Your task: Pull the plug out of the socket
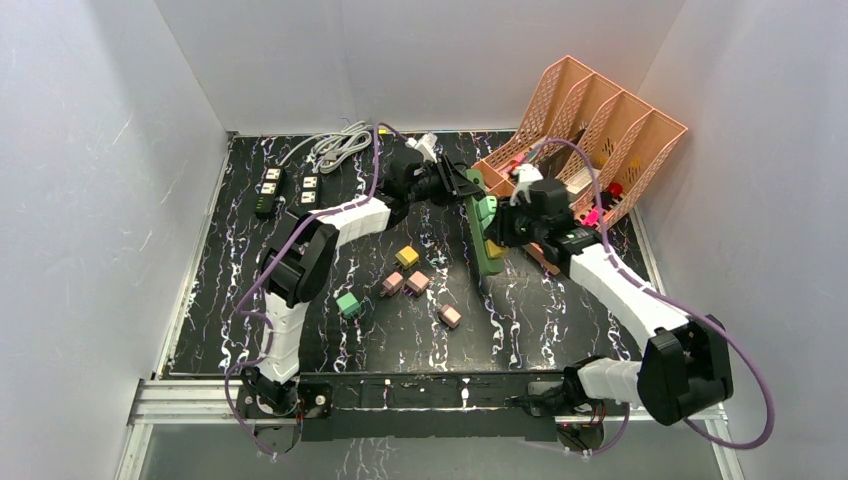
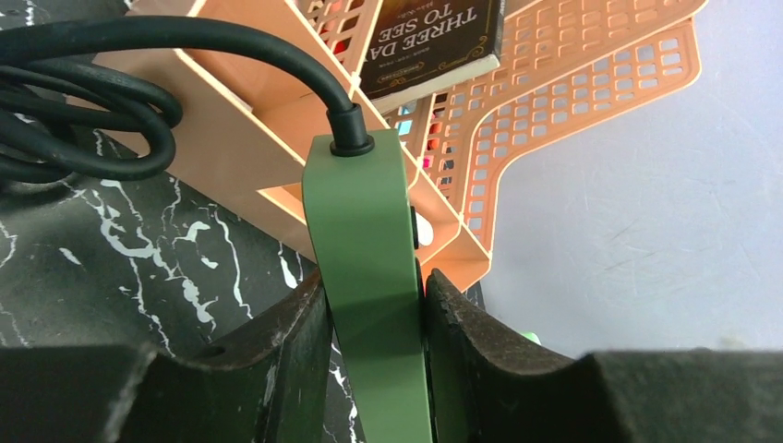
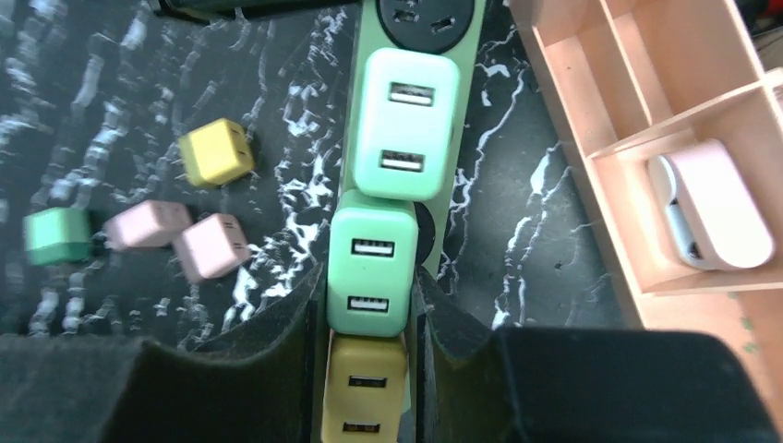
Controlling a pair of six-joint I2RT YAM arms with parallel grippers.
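Note:
A green power strip (image 1: pixel 487 240) lies lifted at an angle beside the orange rack. My left gripper (image 1: pixel 466 186) is shut on its cord end; in the left wrist view the gripper (image 2: pixel 377 318) has both fingers pressed on the strip's (image 2: pixel 362 231) sides below the black cord (image 2: pixel 185 41). Three plugs sit in a row on the strip (image 3: pixel 367 28): a pale green one (image 3: pixel 404 125), a green one (image 3: pixel 372 268) and a yellow one (image 3: pixel 363 392). My right gripper (image 3: pixel 369 309) is shut on the green plug, its fingers also flanking the yellow one.
An orange file rack (image 1: pixel 600 130) stands at the back right, holding a book (image 2: pixel 434 37). Loose plugs lie mid-table: yellow (image 1: pixel 406 256), green and three pink (image 1: pixel 450 316). Black power strips (image 1: pixel 268 190) and a white cable (image 1: pixel 340 145) lie at the back left.

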